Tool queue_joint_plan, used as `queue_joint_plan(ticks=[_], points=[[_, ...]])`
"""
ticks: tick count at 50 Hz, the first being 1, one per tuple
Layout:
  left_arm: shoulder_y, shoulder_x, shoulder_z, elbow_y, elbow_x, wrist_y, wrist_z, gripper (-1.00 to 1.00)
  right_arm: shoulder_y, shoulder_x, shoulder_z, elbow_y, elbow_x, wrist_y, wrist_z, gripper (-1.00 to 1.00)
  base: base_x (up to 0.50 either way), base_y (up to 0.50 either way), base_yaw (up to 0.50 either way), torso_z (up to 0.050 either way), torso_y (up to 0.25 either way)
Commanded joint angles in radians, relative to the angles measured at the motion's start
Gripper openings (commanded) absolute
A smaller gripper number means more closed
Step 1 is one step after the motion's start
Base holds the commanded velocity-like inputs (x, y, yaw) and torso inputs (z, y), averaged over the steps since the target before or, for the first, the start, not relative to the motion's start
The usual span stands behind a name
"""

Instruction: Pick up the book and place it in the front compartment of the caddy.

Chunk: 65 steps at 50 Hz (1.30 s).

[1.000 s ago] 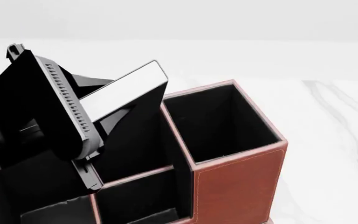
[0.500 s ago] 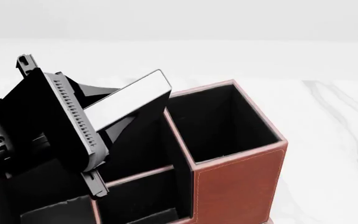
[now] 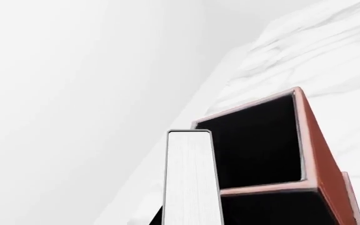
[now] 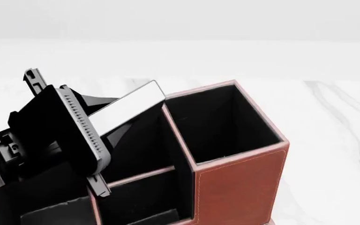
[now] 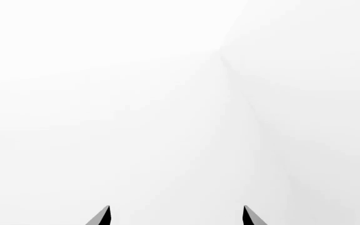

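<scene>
My left gripper (image 4: 97, 133) is shut on the black book (image 4: 129, 108), whose white page edge faces up. The book is tilted. Its lower end dips into the larger black-lined front compartment (image 4: 158, 154) of the reddish-brown caddy (image 4: 243, 183), left of the tall square cell (image 4: 221, 122); that end is hidden behind my fingers. In the left wrist view the book's page edge (image 3: 189, 178) runs beside the caddy's wall (image 3: 327, 164). My right gripper (image 5: 176, 218) is open and empty, facing blank white, and is out of the head view.
A low divider (image 4: 136, 177) separates the book's cell from a smaller, shallower cell (image 4: 142, 208) in front. Another cell (image 4: 48, 213) lies under my left gripper. The caddy stands on a white marble table (image 4: 336, 117).
My left gripper has moved down and slightly right with the book. The book's top corner sits lower, deeper into the caddy.
</scene>
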Motion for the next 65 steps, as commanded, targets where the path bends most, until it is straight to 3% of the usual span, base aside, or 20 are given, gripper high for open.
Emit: queue_joint_plan(ticks=[1,46,47,65], points=[[0.065,0.032,-0.034,0.009,0.06,0.04,0.044,-1.0,0.0,-0.028,-0.013,0.013,-0.068,-0.012,-0.016,1.0,0.0,0.0,0.0,0.0,0.0],[0.15,0.074,-0.011,-0.136,0.152,0.201,0.074,-1.0,0.0,-0.028,-0.01,-0.005,-0.071,0.001,-0.015,1.0,0.0,0.0,0.0,0.0,0.002],[0.149,0.075,-0.019,-0.13,0.133,0.191,0.073,1.0,0.0,-0.028,-0.012,-0.005,-0.074,0.001,-0.014,1.0,0.0,0.0,0.0,0.0,0.0],[0.125,0.049,-0.043,-0.053,0.098,0.166,0.067,1.0,0.0,-0.027,-0.019,-0.003,-0.081,-0.001,-0.012,1.0,0.0,0.0,0.0,0.0,0.0]])
